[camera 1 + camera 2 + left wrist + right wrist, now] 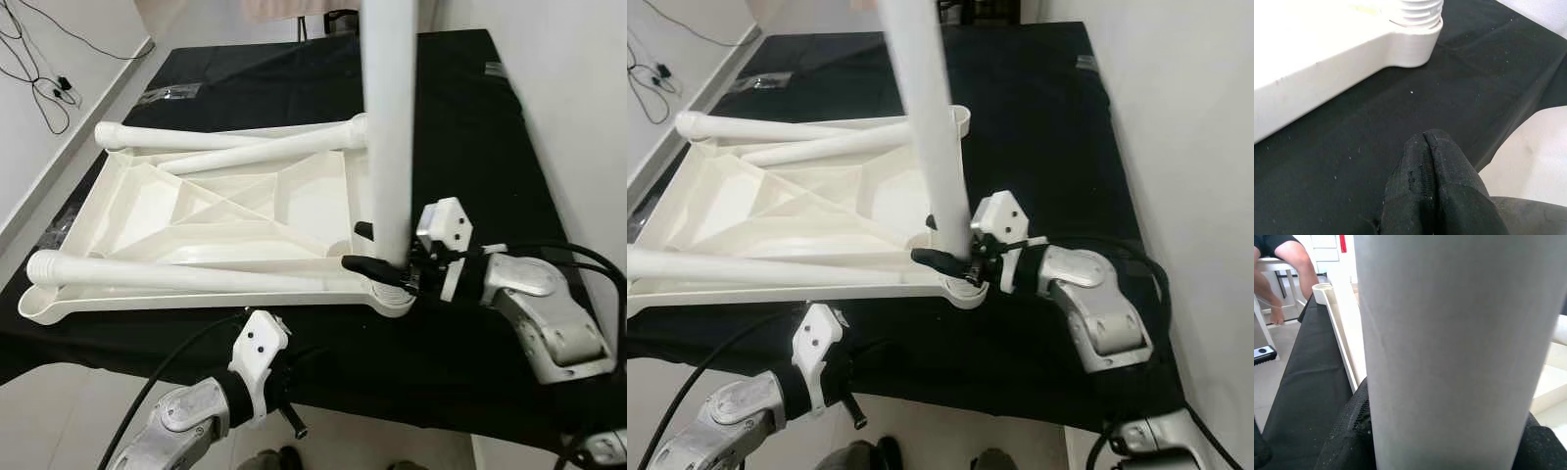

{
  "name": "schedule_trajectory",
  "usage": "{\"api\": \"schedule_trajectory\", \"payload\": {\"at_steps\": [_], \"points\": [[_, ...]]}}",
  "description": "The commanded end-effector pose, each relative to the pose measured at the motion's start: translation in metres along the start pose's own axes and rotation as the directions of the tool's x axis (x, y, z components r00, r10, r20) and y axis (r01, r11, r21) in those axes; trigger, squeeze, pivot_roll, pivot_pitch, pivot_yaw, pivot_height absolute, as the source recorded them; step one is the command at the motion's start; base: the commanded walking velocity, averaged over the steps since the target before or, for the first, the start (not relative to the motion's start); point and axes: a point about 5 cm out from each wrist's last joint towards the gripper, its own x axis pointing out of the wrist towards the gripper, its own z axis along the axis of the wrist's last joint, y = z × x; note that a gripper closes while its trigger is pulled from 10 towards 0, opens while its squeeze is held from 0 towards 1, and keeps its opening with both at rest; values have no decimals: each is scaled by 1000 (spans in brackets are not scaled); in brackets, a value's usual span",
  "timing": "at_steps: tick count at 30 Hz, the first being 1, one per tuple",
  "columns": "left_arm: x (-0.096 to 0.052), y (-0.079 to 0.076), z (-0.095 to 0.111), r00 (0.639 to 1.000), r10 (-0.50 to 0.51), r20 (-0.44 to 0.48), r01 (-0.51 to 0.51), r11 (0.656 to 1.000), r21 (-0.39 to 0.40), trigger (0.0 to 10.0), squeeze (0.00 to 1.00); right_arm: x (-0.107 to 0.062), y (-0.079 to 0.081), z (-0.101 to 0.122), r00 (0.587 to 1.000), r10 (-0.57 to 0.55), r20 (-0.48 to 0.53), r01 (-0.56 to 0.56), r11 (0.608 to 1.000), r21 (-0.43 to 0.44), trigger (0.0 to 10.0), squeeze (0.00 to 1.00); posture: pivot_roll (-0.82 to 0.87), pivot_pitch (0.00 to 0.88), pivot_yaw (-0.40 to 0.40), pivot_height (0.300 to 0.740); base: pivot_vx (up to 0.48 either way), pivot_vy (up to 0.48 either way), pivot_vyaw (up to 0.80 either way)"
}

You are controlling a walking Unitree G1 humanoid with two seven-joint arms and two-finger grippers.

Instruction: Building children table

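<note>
- I see the right tool (pixel 377 250) clamped on the upright leg (pixel 389 117) (at the tabletop (pixel 196 211) corner socket).
- Left tool (pixel 1425 186) closed, empty, above the black worktop (pixel 470 127).

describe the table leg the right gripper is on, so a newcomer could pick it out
On the black cloth lies the white tabletop, upside down. At its near right corner stands the leg, held near its base by the right gripper. It is the one upright leg; the other legs lie flat across the tabletop.
</note>
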Motion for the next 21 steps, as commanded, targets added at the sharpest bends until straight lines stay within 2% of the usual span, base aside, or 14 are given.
{"api": "schedule_trajectory", "payload": {"at_steps": [1, 6, 7, 10, 11, 12, 17, 21], "points": [[-5, -1, -2, 1000, 2, -15, -2, 1000, 6, 10000, 0, 0, 3, -21, 997, -11, -82, 15, 999, 41, 10000, 0, 23, 233, 82, 740, 0, 0, 0], [-5, -2, -2, 1000, 3, -16, -2, 1000, 4, 10000, 0, -2, 6, -22, 998, -22, -58, 26, 998, 61, 10000, 0, 26, 239, 84, 740, 0, 0, 0], [-6, -2, -2, 1000, 1, -17, -1, 1000, 3, 10000, 0, -4, 9, -25, 999, -44, -32, 47, 994, 100, 10000, 0, 26, 243, 89, 740, 0, 0, 0], [-6, -2, -2, 1000, -1, -18, 1, 1000, 2, 10000, 0, -6, 10, -26, 998, -64, -11, 65, 989, 131, 10000, 0, 26, 244, 91, 740, 0, 0, 0], [-7, -1, -2, 1000, -4, -21, 4, 1000, 1, 10000, 0, -9, 9, -26, 991, -128, 42, 116, 971, 210, 10000, 0, 25, 244, 92, 740, 0, 0, 0], [-7, -1, -3, 1000, -5, -22, 5, 1000, 1, 10000, 0, -10, 8, -26, 985, -159, 68, 138, 960, 243, 10000, 0, 24, 243, 91, 740, 0, 0, 0], [-7, -1, -3, 1000, -6, -24, 6, 1000, 1, 10000, 0, -11, 9, -28, 974, -201, 102, 166, 946, 280, 10000, 0, 25, 242, 91, 740, 0, 0, 0], [-8, -1, -4, 1000, -5, -26, 6, 1000, 3, 10000, 0, -13, 16, -35, 973, -211, 93, 177, 942, 284, 10000, 0, 28, 240, 93, 740, 0, 0, 0]]}}
